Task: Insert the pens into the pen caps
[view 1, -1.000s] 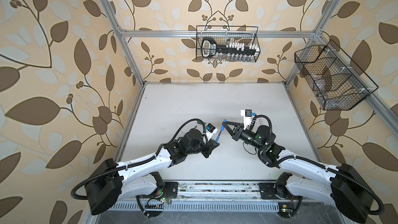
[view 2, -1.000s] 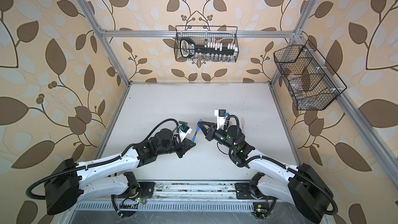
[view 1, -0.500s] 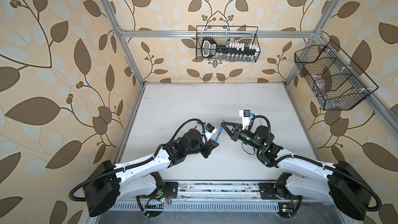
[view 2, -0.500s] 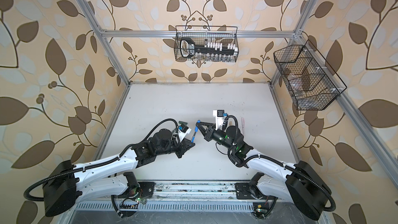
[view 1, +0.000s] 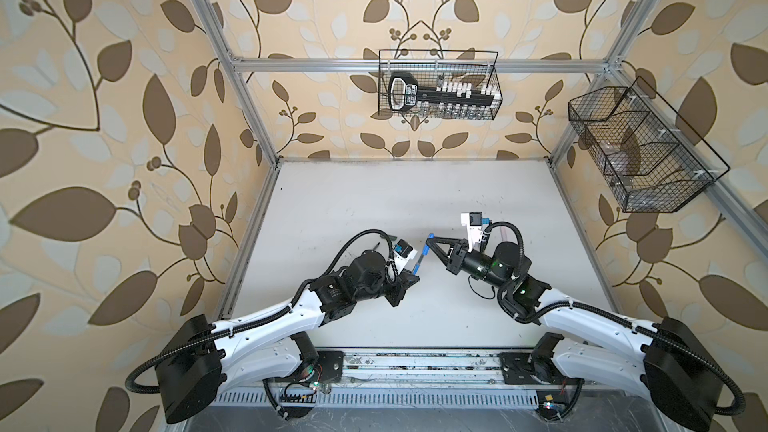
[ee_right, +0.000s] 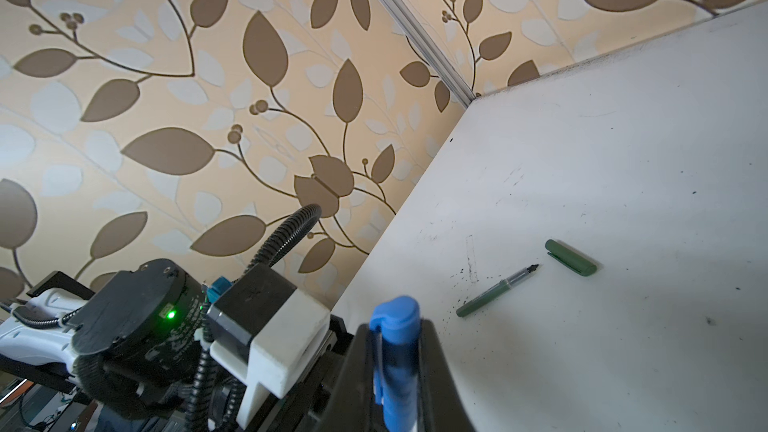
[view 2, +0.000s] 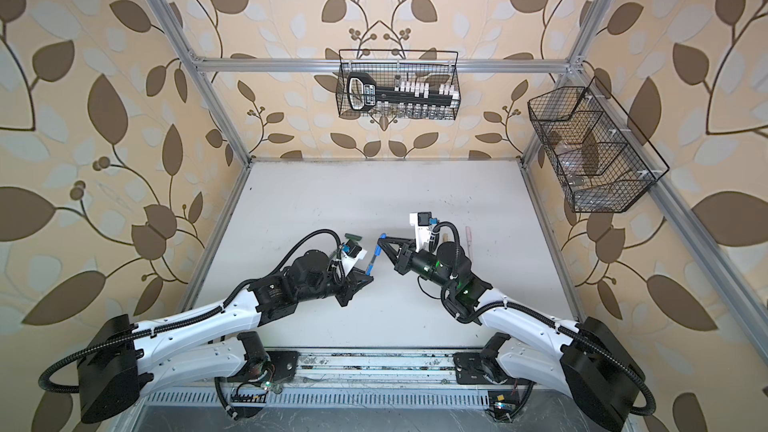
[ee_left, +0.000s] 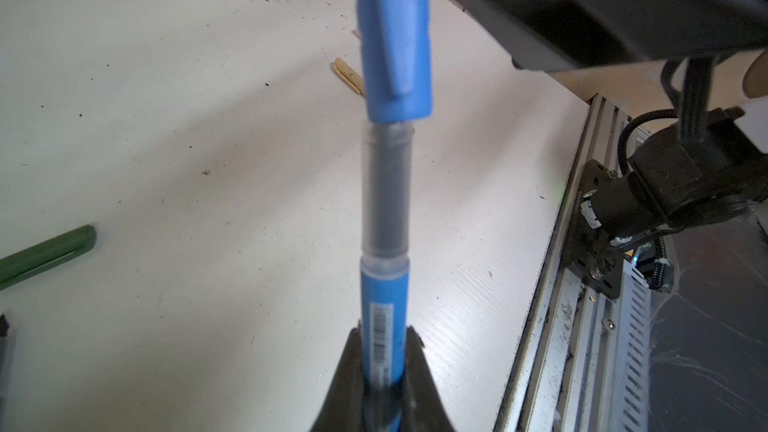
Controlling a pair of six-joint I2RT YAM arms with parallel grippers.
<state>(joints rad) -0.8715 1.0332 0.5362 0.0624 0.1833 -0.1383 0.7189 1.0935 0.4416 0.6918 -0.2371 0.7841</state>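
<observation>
On the white table [view 1: 374, 201] the two arms are meeting near the middle. Over the last second the right gripper [view 1: 432, 238] has been creeping toward the left gripper [view 1: 410, 279], closing the small gap that stood between them in both top views. For the task, this means the blue pair is now being mated rather than merely lined up.

In the left wrist view the mouth of the blue cap [ee_left: 392, 35] is sitting over the front end of the blue pen [ee_left: 383, 284]. The pen's tip is hidden inside it, but most of the clear grip section is still lying bare. I judge the cap started but not seated, so a further push along the pen's axis is still being called for.

The left gripper is clamping the blue pen by its barrel, around the barcode, and the pen is running straight out from between its jaws. The right gripper is clamping the blue cap across its sides, with the closed end and clip poking out past the fingertips.

Elsewhere, the green pen [ee_right: 496, 290] is lying uncapped with the green cap [ee_right: 571, 257] just beside its tip, not touching. A tan cap [ee_left: 348, 74] is resting on the table beyond the blue one. A pale pink pen [view 2: 469, 238] is lying beside the right arm, too small to tell whether it is capped.
</observation>
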